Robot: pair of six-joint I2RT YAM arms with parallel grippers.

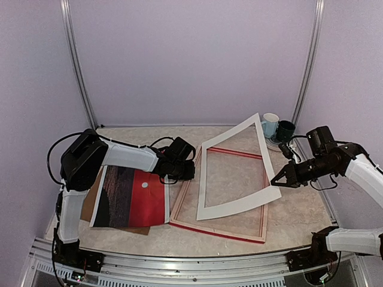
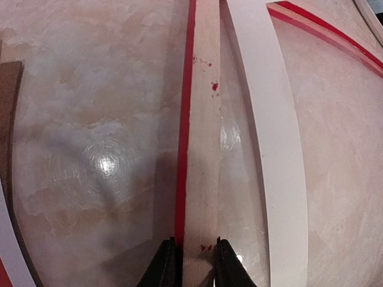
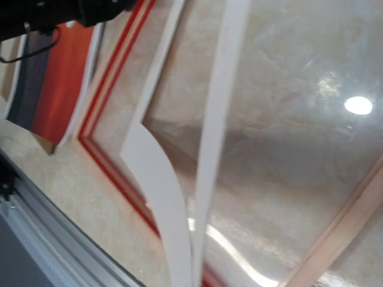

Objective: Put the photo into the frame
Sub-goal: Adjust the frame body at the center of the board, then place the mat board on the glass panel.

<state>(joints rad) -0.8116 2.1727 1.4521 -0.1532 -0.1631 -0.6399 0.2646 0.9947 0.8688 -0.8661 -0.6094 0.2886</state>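
The red frame [image 1: 219,231] with pale wood sides lies flat at the table's middle. My left gripper [image 1: 182,169] is shut on its left rail; in the left wrist view the gripper [image 2: 192,242] has its fingers [image 2: 165,263] on either side of the rail [image 2: 200,149]. The photo [image 1: 134,192], red sky with a small white sun, lies flat left of the frame on a brown backing board [image 1: 90,206]. My right gripper [image 1: 277,179] pinches the right corner of a white mat border [image 1: 236,206] and holds it tilted above the frame. Its fingers are hidden in the right wrist view, where the mat [image 3: 161,191] curves.
A pale mug [image 1: 270,124] and a dark green mug [image 1: 285,130] stand at the back right corner. The metal rail of the table [image 1: 179,260] runs along the near edge. The photo [image 3: 60,84] and the left arm show at the top left of the right wrist view.
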